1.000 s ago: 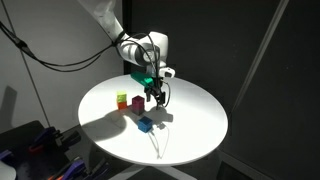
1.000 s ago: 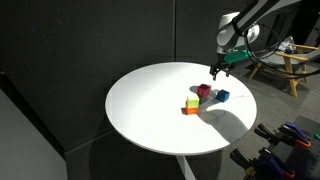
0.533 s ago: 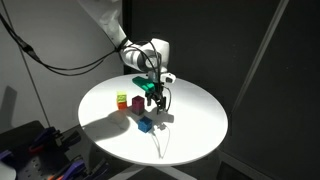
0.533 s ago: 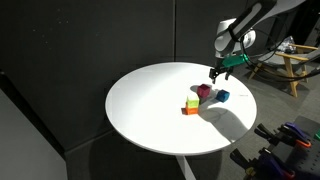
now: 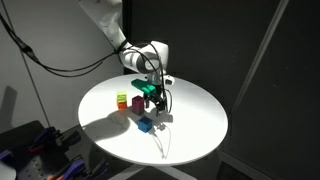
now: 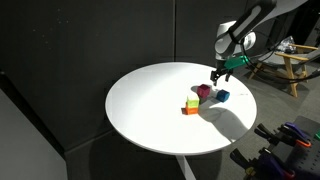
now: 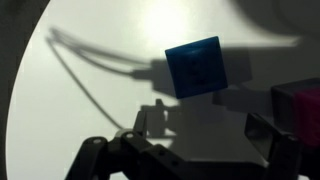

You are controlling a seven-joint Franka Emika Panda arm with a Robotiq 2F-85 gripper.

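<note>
Hovering over the white round table, gripper has jaws spread wide, nothing between them. Blue cube lies on the table near the fingers, not touched. Maroon cube sits beside it, with the green-on-orange stack close by.

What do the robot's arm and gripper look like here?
The arm is white, with rounded segments and a black-banded wrist. The gripper is black with a green part above its dark fingers. A black cable loops beside the arm.
</note>
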